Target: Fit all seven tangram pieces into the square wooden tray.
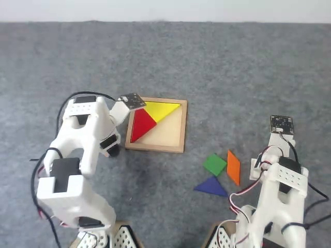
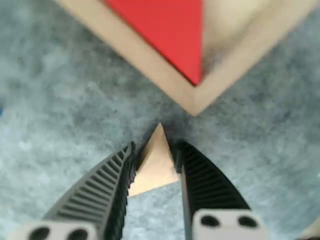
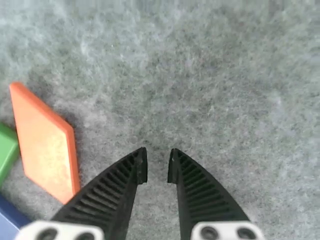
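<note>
Tangram triangle of pale wood sits clamped in your left gripper, just off a corner of the square wooden tray, which holds a red triangle and a yellow triangle. A blue triangle, green square and orange parallelogram lie on the grey carpet near your right gripper, whose fingers are slightly apart.

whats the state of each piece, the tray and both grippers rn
tray: partly filled
red triangle: in the tray
yellow triangle: in the tray
tan triangle: held by left gripper, outside tray
green square: loose on carpet
orange parallelogram: loose on carpet
blue triangle: loose on carpet
right gripper: slightly open, empty
</note>
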Motion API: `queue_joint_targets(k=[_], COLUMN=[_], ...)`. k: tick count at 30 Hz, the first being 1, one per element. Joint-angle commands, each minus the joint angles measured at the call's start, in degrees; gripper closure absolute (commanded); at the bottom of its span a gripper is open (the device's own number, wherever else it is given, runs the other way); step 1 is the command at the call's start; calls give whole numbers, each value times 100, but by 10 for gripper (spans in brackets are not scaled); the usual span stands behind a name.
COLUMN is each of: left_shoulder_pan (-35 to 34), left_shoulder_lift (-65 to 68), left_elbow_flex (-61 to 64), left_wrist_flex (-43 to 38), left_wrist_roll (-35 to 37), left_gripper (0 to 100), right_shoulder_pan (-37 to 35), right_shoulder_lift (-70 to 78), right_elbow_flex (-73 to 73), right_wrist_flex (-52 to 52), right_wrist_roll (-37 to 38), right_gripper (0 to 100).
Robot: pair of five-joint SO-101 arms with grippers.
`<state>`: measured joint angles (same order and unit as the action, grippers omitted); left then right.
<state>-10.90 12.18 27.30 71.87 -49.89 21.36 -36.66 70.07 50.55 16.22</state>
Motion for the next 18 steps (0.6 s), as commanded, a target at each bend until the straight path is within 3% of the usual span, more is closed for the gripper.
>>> queue_joint_targets(k=[1,5,8,13,18], left_shoulder_pan=[-79,-273,-615,-1292,-1626], left_shoulder_lift=[-79,-79,-88,-334,-1486], left_elbow_flex=[57,48,40,92,716], left_wrist_flex=[123,123,132,132,123], left_wrist_roll=[1785,3701,4396,4501,4062], left_gripper=[874,874,871,870,835], right_shoulder_pan=[-57,-57,-57,-57,-57], right_shoulder_lift=[4,4,4,4,4], right_elbow_flex=[-18,-18,-18,-18,-9], right_wrist_flex=[-84,-84,-84,-84,-84], right_wrist_roll=[79,79,79,79,79], right_gripper=[914,914,914,914,914])
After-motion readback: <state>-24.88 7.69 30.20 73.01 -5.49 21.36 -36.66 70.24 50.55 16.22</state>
